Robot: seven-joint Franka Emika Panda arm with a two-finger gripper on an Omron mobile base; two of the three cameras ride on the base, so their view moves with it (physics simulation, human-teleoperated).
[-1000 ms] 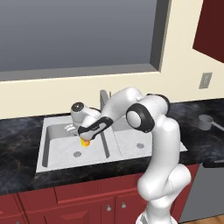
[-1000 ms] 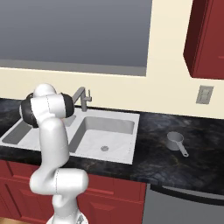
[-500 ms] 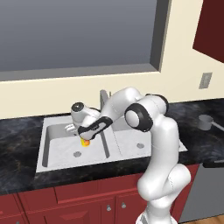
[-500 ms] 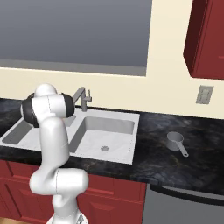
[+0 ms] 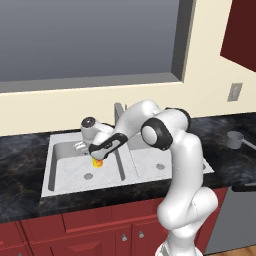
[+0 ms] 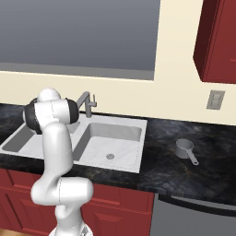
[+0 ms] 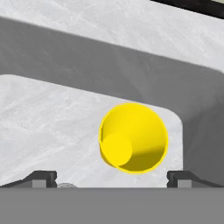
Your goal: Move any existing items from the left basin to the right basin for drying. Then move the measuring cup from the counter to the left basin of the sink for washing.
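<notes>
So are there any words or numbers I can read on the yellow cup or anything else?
None can be read anywhere.
The yellow cup has a red-orange mark on its side, too small to tell whether it is writing.
The measuring cup shows no numbers.

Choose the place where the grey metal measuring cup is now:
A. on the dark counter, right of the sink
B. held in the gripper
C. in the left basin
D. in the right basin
A. The measuring cup rests on the counter to the right of the sink, apart from both basins.
</notes>
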